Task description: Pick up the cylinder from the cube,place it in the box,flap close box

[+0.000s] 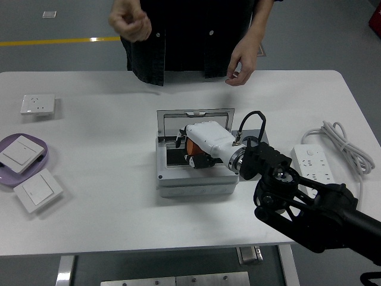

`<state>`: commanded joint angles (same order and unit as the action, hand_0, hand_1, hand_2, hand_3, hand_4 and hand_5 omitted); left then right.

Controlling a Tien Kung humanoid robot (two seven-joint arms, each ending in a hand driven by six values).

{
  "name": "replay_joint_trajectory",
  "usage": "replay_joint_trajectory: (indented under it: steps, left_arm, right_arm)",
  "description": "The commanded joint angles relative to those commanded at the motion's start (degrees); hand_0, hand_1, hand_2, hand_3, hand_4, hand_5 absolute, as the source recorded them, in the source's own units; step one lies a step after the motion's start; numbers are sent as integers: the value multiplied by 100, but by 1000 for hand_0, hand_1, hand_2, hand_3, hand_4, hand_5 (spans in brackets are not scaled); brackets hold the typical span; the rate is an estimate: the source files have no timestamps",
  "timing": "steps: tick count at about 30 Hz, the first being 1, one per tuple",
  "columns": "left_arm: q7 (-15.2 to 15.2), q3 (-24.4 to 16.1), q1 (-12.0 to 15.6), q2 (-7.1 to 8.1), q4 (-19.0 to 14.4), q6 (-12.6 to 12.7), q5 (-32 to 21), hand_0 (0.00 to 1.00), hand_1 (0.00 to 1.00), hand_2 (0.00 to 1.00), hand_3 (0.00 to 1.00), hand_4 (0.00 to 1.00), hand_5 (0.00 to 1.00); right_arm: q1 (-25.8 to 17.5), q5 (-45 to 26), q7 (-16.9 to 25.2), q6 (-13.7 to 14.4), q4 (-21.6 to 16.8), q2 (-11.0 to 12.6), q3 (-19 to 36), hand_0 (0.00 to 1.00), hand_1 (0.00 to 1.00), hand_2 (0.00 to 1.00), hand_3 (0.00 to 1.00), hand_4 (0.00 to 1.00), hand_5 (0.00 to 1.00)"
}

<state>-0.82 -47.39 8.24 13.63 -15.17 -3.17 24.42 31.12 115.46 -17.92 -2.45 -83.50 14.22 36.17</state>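
A grey box (178, 182) sits at the table's middle, its lid (195, 121) raised at the back. My right hand (194, 153), white-backed with black fingers, reaches down into the box's dark cavity. Its fingers are opening around the orange cylinder (191, 146), of which only a sliver shows under the palm. Whether the cylinder touches the box floor is hidden. A grey cube is partly visible behind my right hand. My left arm is out of the picture.
A person stands at the far edge, one hand (240, 68) hanging over the table, the other (130, 24) raised. A white power strip (315, 168) with its cable lies right. A purple plate (44, 162) with a switch, a loose switch (37, 190) and a socket (37, 104) lie left.
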Motion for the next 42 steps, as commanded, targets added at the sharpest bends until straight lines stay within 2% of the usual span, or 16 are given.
replay_joint_trajectory:
  steps: [3, 4, 9, 10, 15, 16, 18, 21, 26, 27, 28, 32, 36, 42]
  left_arm:
    - [-1, -1, -3, -2, -1, 0, 2, 614, 625, 619, 640, 707, 171]
    - [-1, -1, -4, -2, -1, 0, 3, 614, 626, 619, 640, 706, 171]
    - [-2, -4, -1, -4, -2, 0, 7, 614, 626, 619, 640, 706, 171]
    - [-2, -6, 0, -4, -2, -1, 8, 614, 625, 619, 640, 706, 170]
    - [-4, -40, 5, -5, -9, -2, 41, 614, 625, 619, 640, 706, 170]
    - [-5, -55, 5, -6, -13, -3, 56, 614, 625, 619, 639, 705, 171]
    - [-6, -92, 7, -9, -22, -5, 92, 614, 625, 619, 639, 705, 171]
    - [-8, -134, 9, -16, -33, -6, 133, 614, 625, 619, 639, 705, 171]
    - [-11, -133, 15, -27, -38, -6, 140, 615, 625, 619, 640, 705, 169]
    - [-11, -132, 14, -27, -38, -6, 141, 615, 625, 619, 640, 705, 169]
    - [-11, -132, 13, -25, -39, -6, 143, 614, 625, 619, 640, 705, 169]
    - [-10, -140, 4, -17, -40, -7, 155, 614, 625, 619, 640, 705, 169]
    - [-10, -131, 0, -12, -40, -8, 152, 615, 625, 619, 641, 705, 169]
    - [-11, -109, -10, 13, -37, -7, 137, 615, 625, 618, 639, 704, 168]
  right_arm:
    - [-11, 24, -23, -77, 41, 6, 17, 708, 646, 633, 671, 449, 137]
    - [-13, 30, -27, -94, 50, 8, 22, 703, 641, 630, 666, 468, 257]
    - [-27, 18, -12, -87, 53, 12, 45, 703, 641, 630, 666, 468, 257]
    - [-31, 2, -2, -74, 47, 13, 49, 723, 643, 637, 652, 840, 534]
    - [-85, -389, 146, 101, -58, 45, 95, 723, 643, 637, 652, 840, 534]
    - [-109, -512, 191, 158, -94, 59, 108, 735, 653, 648, 687, 895, 564]
    - [-178, -845, 318, 289, -166, 99, 133, 735, 653, 648, 687, 895, 564]
    - [-348, -1502, 604, 505, -314, 193, 180, 735, 653, 648, 687, 895, 564]
    - [-579, -2604, 1018, 702, -717, 381, 292, 726, 646, 642, 680, 908, 577]
    - [-596, -2811, 1063, 726, -804, 411, 318, 726, 646, 642, 680, 908, 577]
    - [-604, -3015, 1096, 747, -885, 436, 346, 678, 624, 627, 654, 857, 528]
    - [-505, -3767, 1164, 832, -1065, 504, 458, 678, 624, 627, 654, 857, 528]
    - [-240, -4236, 1166, 873, -908, 554, 497, 658, 609, 617, 640, 831, 508]
    - [368, -4387, 1181, 916, -247, 620, 427, 649, 607, 615, 637, 823, 510]
